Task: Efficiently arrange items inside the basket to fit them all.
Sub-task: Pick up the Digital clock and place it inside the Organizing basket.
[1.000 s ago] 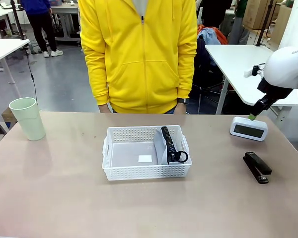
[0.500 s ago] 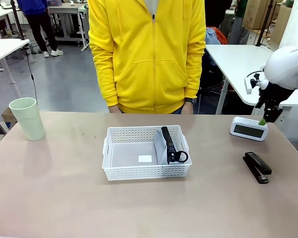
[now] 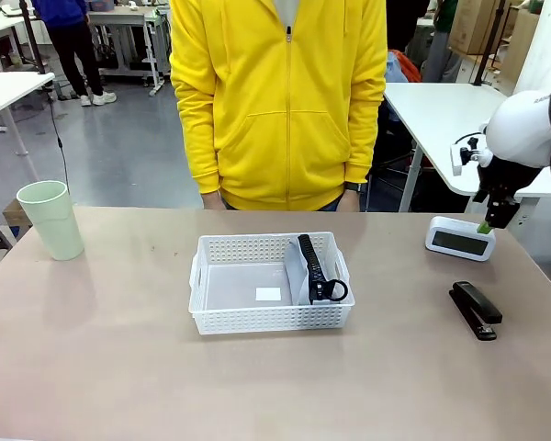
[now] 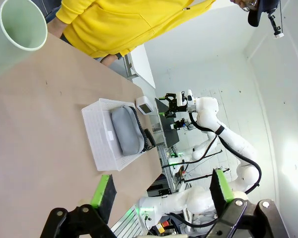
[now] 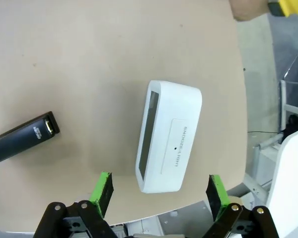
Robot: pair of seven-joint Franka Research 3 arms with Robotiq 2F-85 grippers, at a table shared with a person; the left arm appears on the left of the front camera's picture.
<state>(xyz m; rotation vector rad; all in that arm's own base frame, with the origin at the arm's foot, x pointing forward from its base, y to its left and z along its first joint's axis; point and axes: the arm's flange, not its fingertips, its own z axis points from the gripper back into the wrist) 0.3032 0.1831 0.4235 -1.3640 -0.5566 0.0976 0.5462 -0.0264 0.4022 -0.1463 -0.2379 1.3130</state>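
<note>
- Right gripper swung within the last second from a slanted reach over the far edge of the small white box to an upright stance above its right part; jaws spread wide, nothing held, green pads straddling the box in the wrist view.
- Reads as lining up for a grab; box not yet lifted, so outside the basket.
- Left gripper spread open and empty, well apart from the basket.
- Black stapler just nearer than the box on the right of the tabletop, unmoved.
- Basket at the centre, unmoved; grey pouch on edge against its right wall, left half free for the rest.
- Pale green cup upright at the far left, well apart.
- Beyond: person in a yellow hoodie at the far edge, shifted slightly right; white tables and grey floor behind.
</note>
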